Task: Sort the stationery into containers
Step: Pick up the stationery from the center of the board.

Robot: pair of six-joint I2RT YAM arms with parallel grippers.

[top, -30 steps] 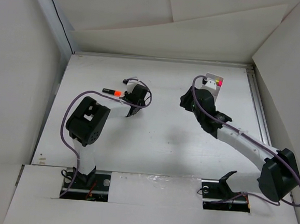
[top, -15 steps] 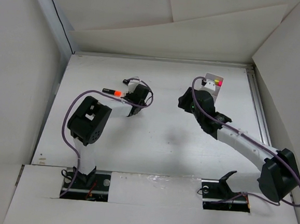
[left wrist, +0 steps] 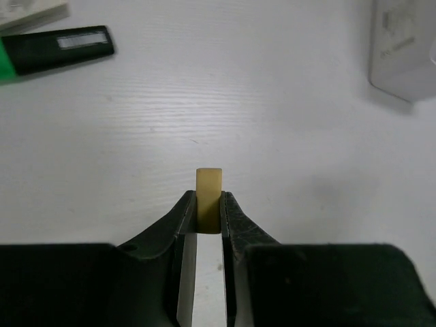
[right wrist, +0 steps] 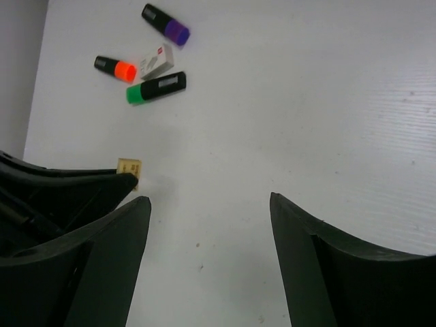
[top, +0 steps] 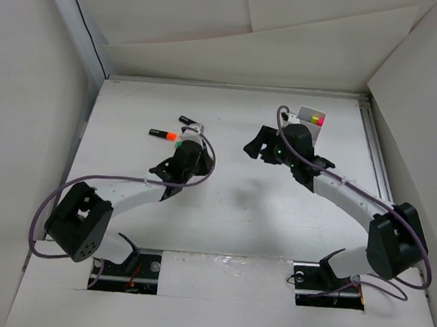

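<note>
Left wrist view, entry 1: left tool (left wrist: pixel 209 208), jaws pressed onto a tan block (left wrist: pixel 209 185). The block is upright and caught by its lower part, with its top standing proud of the tips. The hold is shallow, at the tips only.

Entry 2: green-tipped marker (left wrist: pixel 58 49), flat on the surface (left wrist: pixel 225 102), far left, well apart from the block.

Entry 3: white compartment box (top: pixel 306 112), at the far right of the surface in the top view. Pink and yellow pieces show inside; the compartment layout is too small to read.

Entry 4: right tool (right wrist: pixel 208 201), fingers spread wide and holding nothing, hanging roughly between the left tool and the box.

Entry 5: loose group seen from the right wrist, lying beside the green-tipped marker and all outside the box.
- purple-tipped marker (right wrist: pixel 167 24)
- orange-tipped marker (right wrist: pixel 114 68)
- small white eraser (right wrist: pixel 157 61)

Step in hand, by judgement: bringing the tan block to the right tool to hand it over.

Handling notes:
- Hold the squeeze constant, since the shallow grip leaves little margin against slipping.
- Travel slowly and level, with no wrist roll.
- The right tool is to take the block, so bring the block to it.
- Centre the block between the right tool's fingers before parting the jaws. A block of this kind would likely bounce away if dropped from height.
- Release only when the right tool has hold of the block.
</note>
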